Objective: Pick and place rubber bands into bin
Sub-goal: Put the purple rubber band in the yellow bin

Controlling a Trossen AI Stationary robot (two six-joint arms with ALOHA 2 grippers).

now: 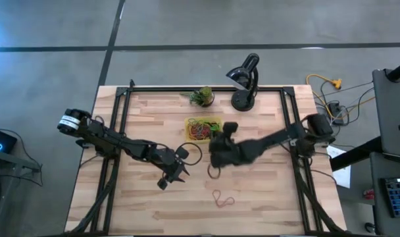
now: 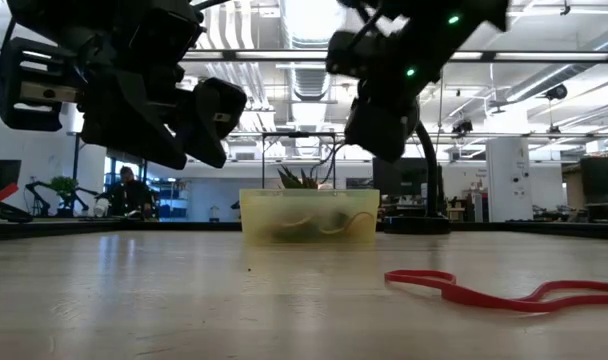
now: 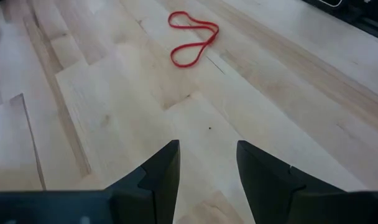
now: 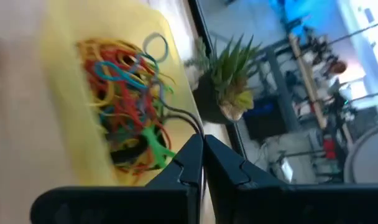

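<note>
We are in a robotics lab or workshop hall. The wooden table (image 1: 252, 210) stands on a grey concrete floor (image 1: 49, 39), with a black metal frame (image 1: 206, 89) around its far edge. Beyond it we see long rows of ceiling lights (image 2: 284, 55), exposed ducts and white pillars (image 2: 504, 175). Other benches carry arm-like equipment (image 2: 44, 195), and a person (image 2: 129, 190) sits at one. Loose cables (image 1: 338, 99) and a keyboard (image 1: 399, 197) lie beside the table.

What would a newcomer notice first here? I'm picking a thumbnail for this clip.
The yellow bin, heaped with bright rubber bands, sits at the table's far middle beside a small potted plant. The shut right gripper hangs just short of it, trailing a dark band. A red band lies alone on the near boards.
</note>
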